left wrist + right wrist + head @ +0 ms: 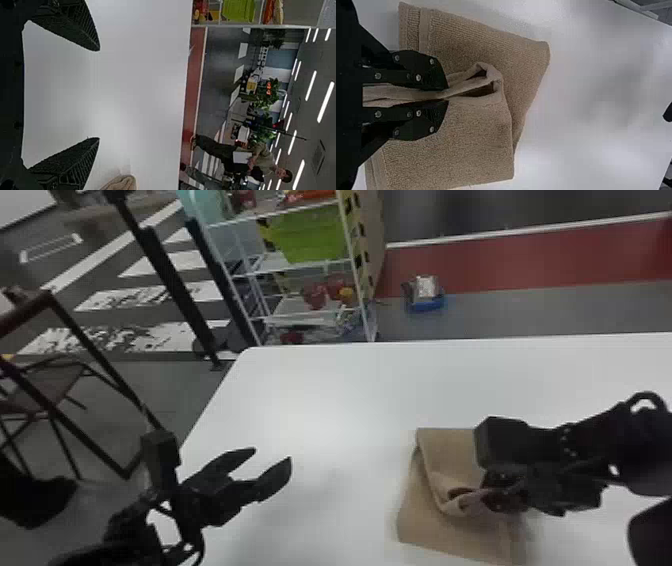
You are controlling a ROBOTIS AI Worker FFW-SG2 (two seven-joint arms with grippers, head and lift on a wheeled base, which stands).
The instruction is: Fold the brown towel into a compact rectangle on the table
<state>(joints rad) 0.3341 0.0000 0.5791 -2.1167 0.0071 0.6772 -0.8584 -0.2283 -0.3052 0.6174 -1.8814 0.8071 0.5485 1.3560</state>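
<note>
One towel (pixel 466 146), two fingers (pixel 425 120)

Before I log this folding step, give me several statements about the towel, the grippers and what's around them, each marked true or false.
1. The right gripper is pinching a fold of the brown towel. True.
2. The left gripper is also clamped on the towel. False: it is open and holds nothing.
3. The towel is already a neat, flat rectangle. False: its layers sit askew, with a pinched fold bulging up.
4. The towel rests on the white table. True.
5. The green bin stands on the table. False: it is on the rack beyond the table.
</note>
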